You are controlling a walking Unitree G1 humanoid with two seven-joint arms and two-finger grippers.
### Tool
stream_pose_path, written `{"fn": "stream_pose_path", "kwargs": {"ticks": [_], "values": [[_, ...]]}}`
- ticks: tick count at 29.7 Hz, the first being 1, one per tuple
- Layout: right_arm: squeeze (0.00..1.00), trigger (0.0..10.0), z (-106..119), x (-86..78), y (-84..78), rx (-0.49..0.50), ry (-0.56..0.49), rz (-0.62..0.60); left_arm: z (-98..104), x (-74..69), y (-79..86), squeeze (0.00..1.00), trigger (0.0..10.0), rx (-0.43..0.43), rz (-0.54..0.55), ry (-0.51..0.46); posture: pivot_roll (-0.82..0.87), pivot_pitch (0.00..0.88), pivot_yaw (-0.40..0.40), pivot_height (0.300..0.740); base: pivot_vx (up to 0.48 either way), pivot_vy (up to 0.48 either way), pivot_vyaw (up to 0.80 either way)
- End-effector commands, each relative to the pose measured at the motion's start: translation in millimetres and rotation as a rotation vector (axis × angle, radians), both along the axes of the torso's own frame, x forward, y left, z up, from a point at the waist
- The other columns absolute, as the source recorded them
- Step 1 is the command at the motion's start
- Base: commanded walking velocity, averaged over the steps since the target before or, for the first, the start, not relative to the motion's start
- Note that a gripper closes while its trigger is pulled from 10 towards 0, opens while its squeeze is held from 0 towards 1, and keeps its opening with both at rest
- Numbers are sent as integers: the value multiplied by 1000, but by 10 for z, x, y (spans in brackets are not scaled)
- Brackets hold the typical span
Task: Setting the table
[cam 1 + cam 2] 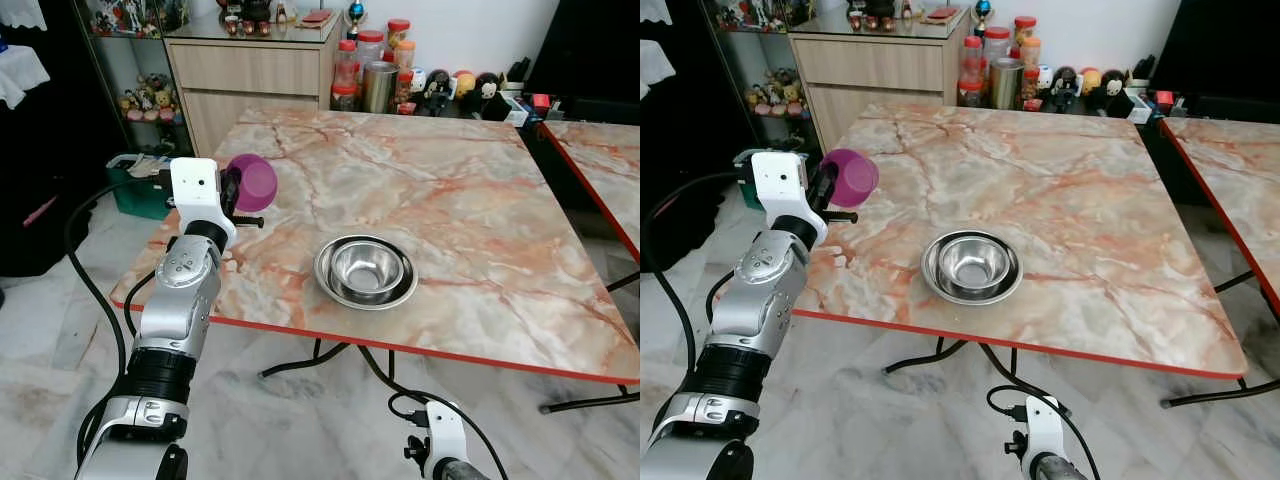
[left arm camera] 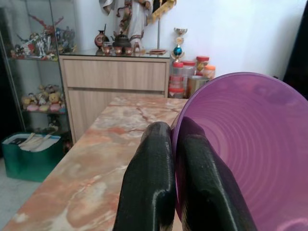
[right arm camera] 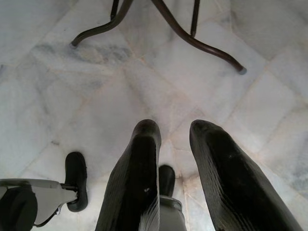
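My left gripper (image 1: 238,190) is raised over the table's left edge and is shut on the rim of a purple plastic bowl (image 1: 253,183), held on its side with the hollow facing back toward me. In the left wrist view the two black fingers (image 2: 149,187) pinch the purple bowl's (image 2: 245,154) edge. A steel bowl (image 1: 366,270) nested on a steel plate sits on the marble table (image 1: 480,200) near its front edge, right of the gripper. My right gripper (image 3: 173,139) hangs idle below the table, fingers slightly apart, over the floor.
A wooden cabinet (image 1: 250,75) stands behind the table with jars (image 1: 372,60) and small figurines beside it. A green bin (image 1: 140,185) sits on the floor at left. A second marble table (image 1: 600,170) is at right. Curved metal table legs (image 3: 159,24) cross the tiled floor.
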State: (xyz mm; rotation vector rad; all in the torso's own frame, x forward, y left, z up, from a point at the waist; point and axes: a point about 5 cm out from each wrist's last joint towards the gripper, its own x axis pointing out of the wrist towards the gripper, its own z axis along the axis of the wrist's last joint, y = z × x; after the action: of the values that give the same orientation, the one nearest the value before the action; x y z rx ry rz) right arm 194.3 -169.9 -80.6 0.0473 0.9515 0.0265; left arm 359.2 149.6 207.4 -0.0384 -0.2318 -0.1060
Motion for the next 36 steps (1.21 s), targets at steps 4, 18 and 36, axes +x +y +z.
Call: {"fn": "stream_pose_path", "kwargs": {"ticks": [4,18,36], "values": [[0,10000,8,13,-11,8,-5,-7,25,-14,8,0,10000,13,7,-10,97,0,-12,740,321,0,0],[0,10000,6,11,-10,12,1,1,53,-36,-35,0,10000,-5,-45,-29,99,0,-13,740,224,0,0],[0,10000,29,38,-9,10,-44,1,45,-52,-61,0,10000,-3,-75,-24,96,0,-11,740,0,0,0]]}}
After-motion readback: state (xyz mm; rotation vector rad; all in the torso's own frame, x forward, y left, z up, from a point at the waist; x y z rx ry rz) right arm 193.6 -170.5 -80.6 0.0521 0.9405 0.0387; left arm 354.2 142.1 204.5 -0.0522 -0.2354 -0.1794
